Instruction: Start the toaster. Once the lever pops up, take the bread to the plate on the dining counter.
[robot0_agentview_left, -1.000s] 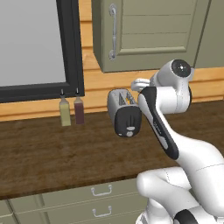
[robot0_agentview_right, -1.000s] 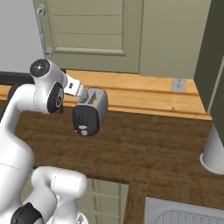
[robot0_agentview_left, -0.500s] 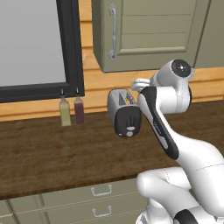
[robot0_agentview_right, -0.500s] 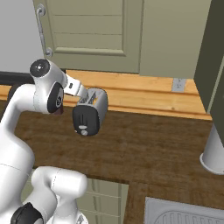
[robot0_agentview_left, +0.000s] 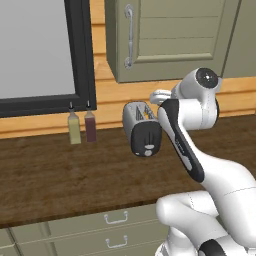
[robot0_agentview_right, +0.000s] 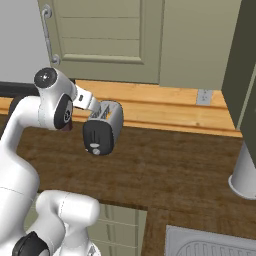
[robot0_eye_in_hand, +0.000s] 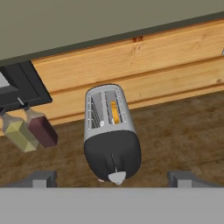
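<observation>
**Ana:** Hand view first: the gripper (robot0_eye_in_hand: 112, 178) has its two dark finger tips (robot0_eye_in_hand: 43, 178) spread as wide as they go, one at each lower corner, and nothing sits between them.

**Ben:** So which way is the toaster (robot0_eye_in_hand: 110, 131) from there?

**Ana:** Straight ahead and centred in the gap. Its long axis runs away from the fingers toward the wooden back wall (robot0_eye_in_hand: 131, 65), and the black end panel faces the hand. The lever (robot0_eye_in_hand: 114, 162) reads as a pale tab at the bottom of the thin dark slot in that panel, just above the dial (robot0_eye_in_hand: 117, 177).

**Ben:** And the bread (robot0_eye_in_hand: 114, 112)?

**Ana:** An orange slice shows in the right-hand slot, sunk low. The other slot looks empty.

**Ben:** Where is the toaster in the room?

**Ana:** On the dark worktop (robot0_agentview_left: 60, 175), near the back wall, under the green cabinets (robot0_agentview_left: 170, 35). Two bottles (robot0_agentview_left: 82, 126) stand to its left by the window frame. In the left base view the arm's wrist hangs to the right of the toaster, a little higher than its top.

**Ben:** Next move?

**Ana:** I'd judge the lever is already down, so the fingers need to hold still and wait for it to pop up.
</observation>
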